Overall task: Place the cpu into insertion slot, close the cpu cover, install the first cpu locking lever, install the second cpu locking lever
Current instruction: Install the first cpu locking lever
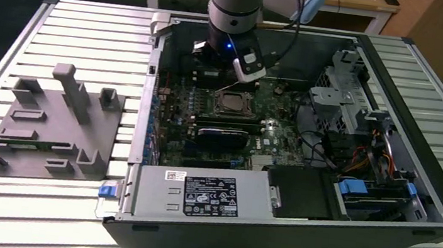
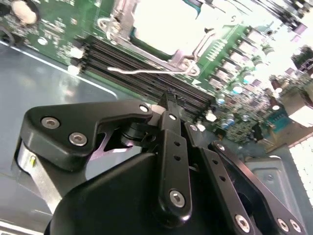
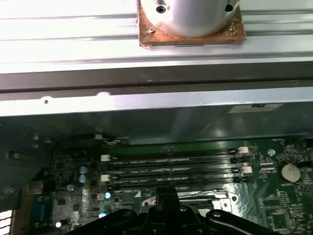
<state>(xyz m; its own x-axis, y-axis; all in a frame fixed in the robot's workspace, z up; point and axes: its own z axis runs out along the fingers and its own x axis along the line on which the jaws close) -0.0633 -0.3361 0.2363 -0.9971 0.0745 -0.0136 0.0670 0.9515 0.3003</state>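
Presently the end effector (image 2: pixel 168 99), its fingers closed together on nothing, hangs just beside the insertion slot (image 1: pixel 233 103) on the green board. We see the cpu (image 2: pixel 164 24) lying pale in that slot, the cpu cover (image 2: pixel 194 51) seemingly lowered around it, and a locking lever (image 2: pixel 146 71) lying loose beside the memory slots (image 3: pixel 171 164). We judge the lever step to be in hand. It is best done by pressing the wire down with the closed tips, then guiding it sideways under its hook.

insertion slot (image 1: pixel 233 103) in circuit board (image 1: pixel 277 138), inside case (image 1: pixel 441 211) | fixture (image 1: pixel 43 134) at exterior view's left of case
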